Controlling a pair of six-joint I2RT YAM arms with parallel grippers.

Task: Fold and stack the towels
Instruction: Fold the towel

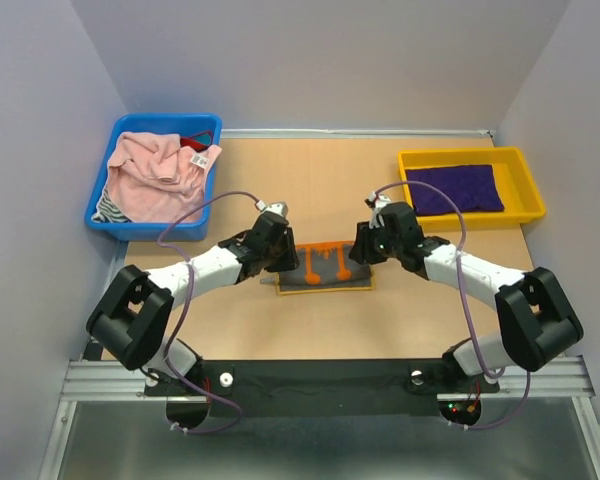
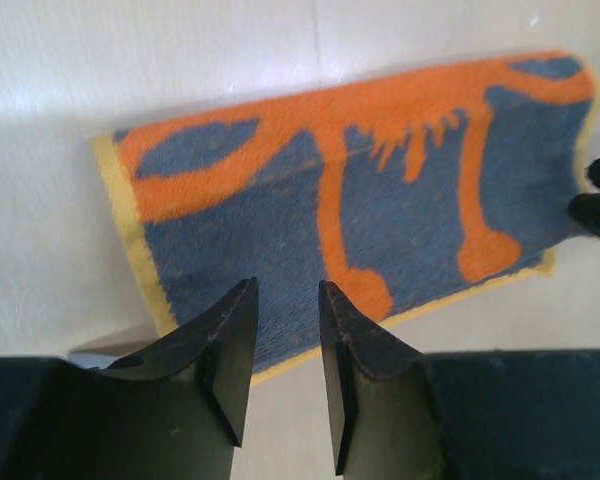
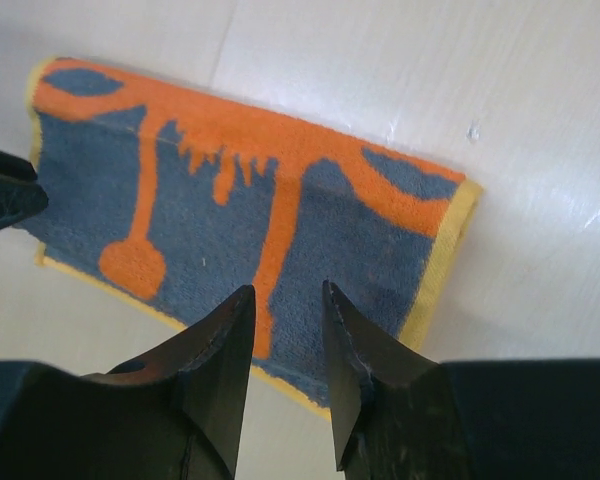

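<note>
The grey-and-orange towel (image 1: 325,268) lies folded into a narrow strip on the table's middle, orange drips and yellow border showing (image 2: 380,200) (image 3: 250,200). My left gripper (image 1: 280,256) (image 2: 287,285) hovers over its left end, jaws open with nothing between them. My right gripper (image 1: 366,245) (image 3: 288,288) hovers over its right end, also open and empty. The pale pink towel (image 1: 158,172) sits crumpled in the blue bin (image 1: 130,226). The dark purple towel (image 1: 455,188) lies folded flat in the yellow bin (image 1: 525,205).
The blue bin stands at the back left and also holds a striped cloth (image 1: 108,208) and something red (image 1: 193,143). The yellow bin stands at the back right. Grey walls close in the table on three sides.
</note>
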